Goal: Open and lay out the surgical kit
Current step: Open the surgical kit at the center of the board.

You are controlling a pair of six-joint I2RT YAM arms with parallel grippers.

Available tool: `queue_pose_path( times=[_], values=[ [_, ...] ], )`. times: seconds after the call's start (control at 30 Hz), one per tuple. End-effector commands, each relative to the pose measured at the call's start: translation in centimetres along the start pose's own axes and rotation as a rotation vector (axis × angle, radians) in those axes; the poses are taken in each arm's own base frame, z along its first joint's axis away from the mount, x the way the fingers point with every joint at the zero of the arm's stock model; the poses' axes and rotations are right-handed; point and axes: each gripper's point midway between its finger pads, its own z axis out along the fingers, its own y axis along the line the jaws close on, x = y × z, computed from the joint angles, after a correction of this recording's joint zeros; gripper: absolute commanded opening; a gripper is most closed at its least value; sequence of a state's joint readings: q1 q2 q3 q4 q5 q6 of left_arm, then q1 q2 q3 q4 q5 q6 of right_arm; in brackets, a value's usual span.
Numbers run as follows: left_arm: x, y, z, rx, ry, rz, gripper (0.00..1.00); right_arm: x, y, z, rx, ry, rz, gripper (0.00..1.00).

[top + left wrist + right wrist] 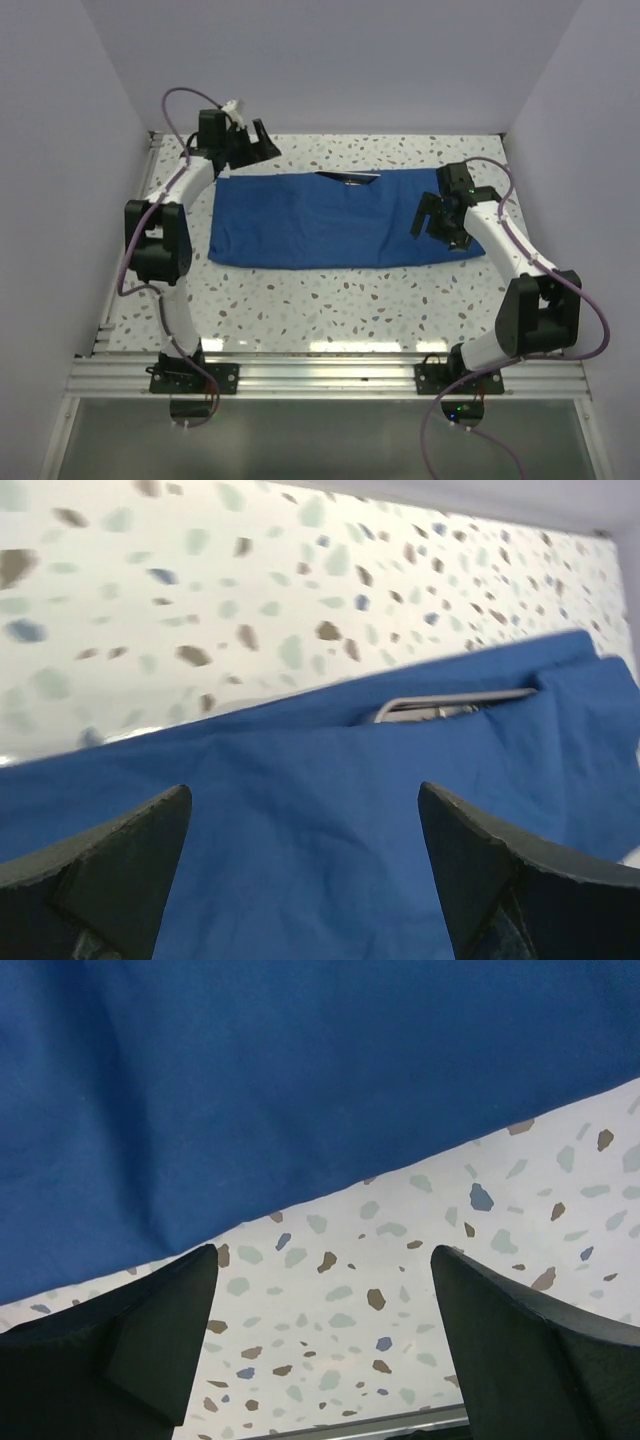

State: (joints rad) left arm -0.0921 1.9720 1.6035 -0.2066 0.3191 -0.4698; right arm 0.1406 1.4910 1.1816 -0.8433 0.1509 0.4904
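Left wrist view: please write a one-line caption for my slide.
Open left gripper over the blue cloth wrap, a steel tray rim peeking from its fold, speckled table beyond.

the royal-blue cloth (pixel 300 1080) fills the view from 9 through 12 to 2 o'clock, its edge slanting up toward 3. the speckled table (pixel 430 1290) lies from 3 to 6. the right gripper (pixel 325 1260) is spread wide, fingers (pixel 130 1330) at 7 and 5, with bare table between them.

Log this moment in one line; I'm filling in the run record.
blue cloth: lying folded | steel tray: rim showing at far fold | left hand: open, near far-left corner | right hand: open, over right end
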Motion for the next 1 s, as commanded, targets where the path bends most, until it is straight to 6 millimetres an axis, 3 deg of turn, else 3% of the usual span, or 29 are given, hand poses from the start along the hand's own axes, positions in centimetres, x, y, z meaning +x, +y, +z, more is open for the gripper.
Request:
queue_pose_path(
  times=[0.0, 0.03, 0.1, 0.13, 0.2, 0.3, 0.43, 0.77, 0.97],
  values=[
    [1.5, -8.1, 1.5, 0.45, 0.105, 0.19, 0.99, -1.1, 1.1, -0.8, -0.044, -0.027, -0.006, 0.92],
    [2.6, -8.0, 3.0, 0.488, 0.133, 0.2, 1.0, -1.1, 1.0, -0.9, -0.039, -0.027, -0.009, 0.92],
    [1.7, -9.6, 3.3, 0.594, 0.117, 0.228, 1.0, -1.0, 0.8, -1.3, -0.033, -0.026, -0.016, 0.92],
    [2.5, -9.0, 4.5, 0.619, 0.14, 0.214, 0.99, -1.1, 0.7, -1.5, -0.029, -0.033, -0.019, 0.92],
    [1.9, -10.0, 4.5, 0.707, 0.112, 0.22, 1.0, -1.1, 0.4, -1.7, -0.02, -0.038, -0.025, 0.92],
    [2.7, -10.0, 5.1, 0.766, 0.126, 0.202, 1.0, -0.8, -0.1, -1.8, -0.001, -0.035, -0.03, 0.92],
    [4.0, -9.1, 6.4, 0.743, 0.139, 0.208, 1.0, -0.2, -0.4, -1.7, 0.006, -0.022, -0.034, 0.92],
    [3.9, -5.9, 9.9, 0.563, 0.099, 0.28, 1.0, 0.1, -0.5, -1.9, 0.006, -0.008, -0.04, 0.92],
    [6.7, -4.3, 11.3, 0.552, 0.175, 0.23, 0.98, 0.1, -0.8, -2.3, 0.014, -0.01, -0.045, 0.92]
  ],
)
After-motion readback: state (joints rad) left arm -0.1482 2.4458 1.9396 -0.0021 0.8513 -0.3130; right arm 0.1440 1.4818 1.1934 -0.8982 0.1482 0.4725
